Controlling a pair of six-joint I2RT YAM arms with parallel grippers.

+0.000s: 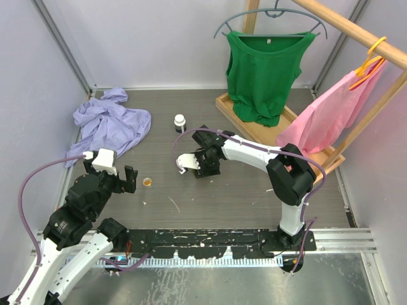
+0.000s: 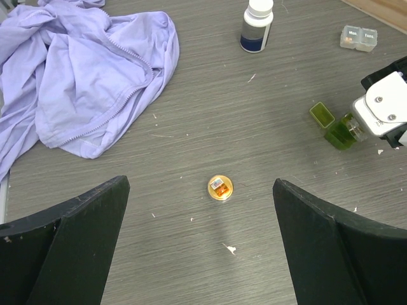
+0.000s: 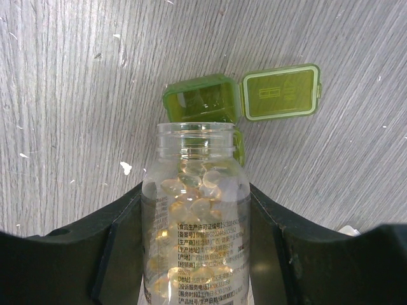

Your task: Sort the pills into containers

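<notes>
Grey, fine-grained worktop (image 2: 191,127). The green case (image 3: 210,105) is see-through olive, its lid (image 3: 280,93) lighter green; the second case (image 2: 358,38) is clear. The clear pill bottle (image 3: 196,216) holds pale yellow capsules (image 3: 191,184). Lilac jacket (image 2: 82,76); white small bottle (image 2: 257,28), dark blue label; amber cap (image 2: 220,187).

Top cam sits high up at the near edge, looking down over the whole table (image 1: 241,197). My left wrist cam looks at the green pill case (image 2: 331,124) from well off to its left (medium range). Right wrist cam stares down at that case (image 3: 202,98), very close, past a clear bottle (image 3: 194,216). Both wrist views share it.
</notes>
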